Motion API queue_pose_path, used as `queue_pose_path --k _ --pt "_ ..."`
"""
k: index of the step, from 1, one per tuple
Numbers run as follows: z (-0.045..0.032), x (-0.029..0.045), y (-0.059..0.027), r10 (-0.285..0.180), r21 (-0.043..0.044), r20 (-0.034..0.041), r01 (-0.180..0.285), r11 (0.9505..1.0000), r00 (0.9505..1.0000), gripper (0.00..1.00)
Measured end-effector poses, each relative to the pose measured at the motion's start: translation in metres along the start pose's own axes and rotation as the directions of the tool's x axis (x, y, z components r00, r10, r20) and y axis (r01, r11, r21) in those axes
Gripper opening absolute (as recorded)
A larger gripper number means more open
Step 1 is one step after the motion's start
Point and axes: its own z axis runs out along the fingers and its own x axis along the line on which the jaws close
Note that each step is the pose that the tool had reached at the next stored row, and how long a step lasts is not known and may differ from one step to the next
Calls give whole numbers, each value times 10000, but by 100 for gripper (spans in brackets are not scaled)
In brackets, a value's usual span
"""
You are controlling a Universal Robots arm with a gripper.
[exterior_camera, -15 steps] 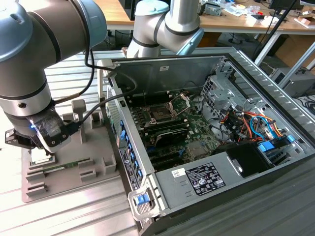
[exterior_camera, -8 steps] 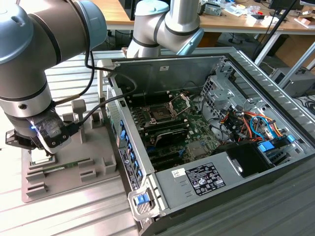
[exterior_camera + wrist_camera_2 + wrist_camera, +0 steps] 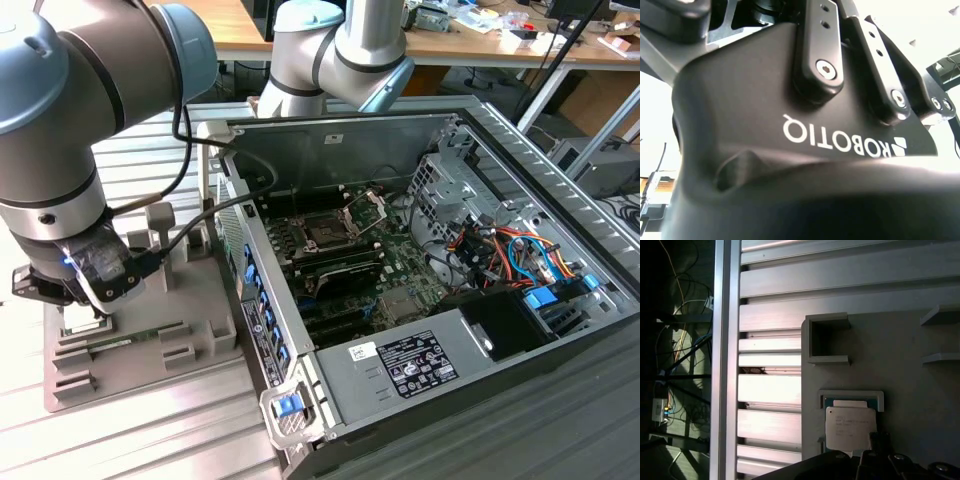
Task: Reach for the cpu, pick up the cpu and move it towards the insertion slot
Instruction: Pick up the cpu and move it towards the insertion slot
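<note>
On the exterior view's left, the gripper (image 3: 60, 292) hangs just over the cpu (image 3: 849, 429), which lies flat in a framed recess of the grey tray (image 3: 200, 330). I cannot tell how its jaws stand. The insertion slot (image 3: 325, 232) lies well apart.

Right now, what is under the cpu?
The cpu lies flat on the grey tray, with a raised grey frame around one end. The gripper covers the opposite edge, so what lies under there cannot be seen.
</note>
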Motion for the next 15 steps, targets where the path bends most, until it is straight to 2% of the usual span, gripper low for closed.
queue_pose_path --k 15 --pt "33 0 -1 0 1 0 0 10000 10000 10"
